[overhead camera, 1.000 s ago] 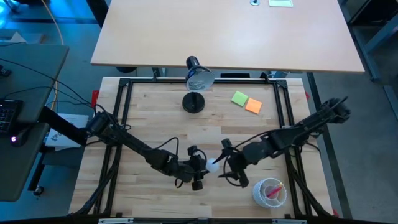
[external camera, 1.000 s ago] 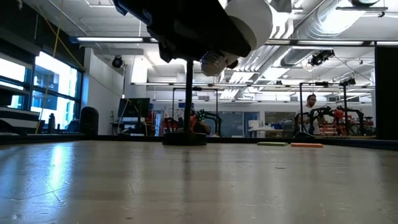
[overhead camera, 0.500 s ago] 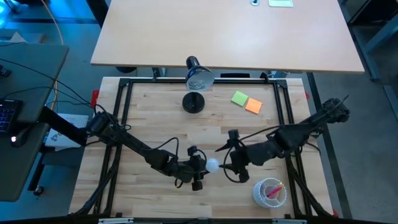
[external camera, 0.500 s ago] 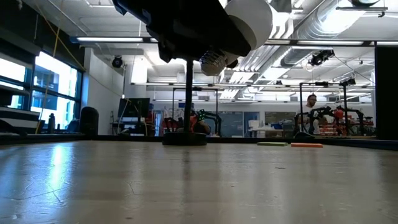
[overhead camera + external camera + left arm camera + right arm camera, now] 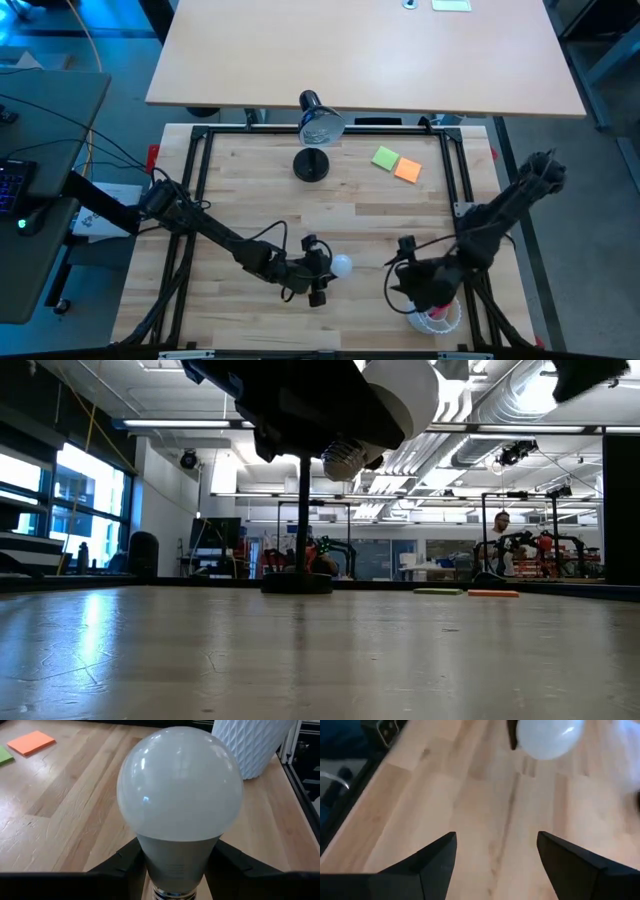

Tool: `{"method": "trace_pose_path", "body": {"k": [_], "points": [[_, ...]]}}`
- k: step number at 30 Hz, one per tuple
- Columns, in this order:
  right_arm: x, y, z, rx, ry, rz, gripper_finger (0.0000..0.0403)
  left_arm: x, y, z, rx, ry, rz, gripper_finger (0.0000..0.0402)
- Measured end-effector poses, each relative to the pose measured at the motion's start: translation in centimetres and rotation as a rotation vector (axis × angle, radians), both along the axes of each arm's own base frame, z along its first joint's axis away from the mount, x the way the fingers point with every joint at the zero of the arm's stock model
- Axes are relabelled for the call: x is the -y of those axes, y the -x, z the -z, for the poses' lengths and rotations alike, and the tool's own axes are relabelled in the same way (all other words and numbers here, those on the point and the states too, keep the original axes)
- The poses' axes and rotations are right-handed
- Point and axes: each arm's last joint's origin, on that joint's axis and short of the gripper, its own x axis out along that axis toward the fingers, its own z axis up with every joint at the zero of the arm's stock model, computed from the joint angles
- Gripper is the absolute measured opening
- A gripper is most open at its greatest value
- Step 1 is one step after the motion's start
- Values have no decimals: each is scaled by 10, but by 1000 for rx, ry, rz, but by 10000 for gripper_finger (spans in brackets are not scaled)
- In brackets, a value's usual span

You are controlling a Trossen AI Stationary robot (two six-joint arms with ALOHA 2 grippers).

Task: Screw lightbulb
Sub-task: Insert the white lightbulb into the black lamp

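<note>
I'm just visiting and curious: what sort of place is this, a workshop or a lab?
Probably a robotics lab. Two robot arms work at a framed wooden table; the left gripper holds a lightbulb. Beyond the table stand more metal rigs under exposed ceiling ducts.

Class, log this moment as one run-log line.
left claw: shut on bulb | right claw: open, empty, by cup | lamp: no bulb yet

— Where are we?
— We're in a robotics lab: our two dark arms work a wooden bench (image 5: 330, 215), and beyond it we see exposed ceiling ducts (image 5: 500, 400), more arm rigs (image 5: 520, 545) and a seated person (image 5: 500, 525).
</note>
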Motion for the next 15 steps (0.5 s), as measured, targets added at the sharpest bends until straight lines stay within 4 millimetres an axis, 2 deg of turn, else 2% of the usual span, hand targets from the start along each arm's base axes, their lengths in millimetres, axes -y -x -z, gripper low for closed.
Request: {"method": "trace_pose_path", "body": {"k": [3,6,9,15], "points": [[-1,-4,25,89,11,-104,275,0,0,0,-9,24,24,154],[-2,-13,34,210,105,-226,275,-2,-2,1,-21,74,49,154],[-1,-27,26,310,211,-303,275,-5,-4,1,-34,123,68,154],[13,-57,3,342,312,-399,275,-12,-7,2,-53,194,85,154]]}}
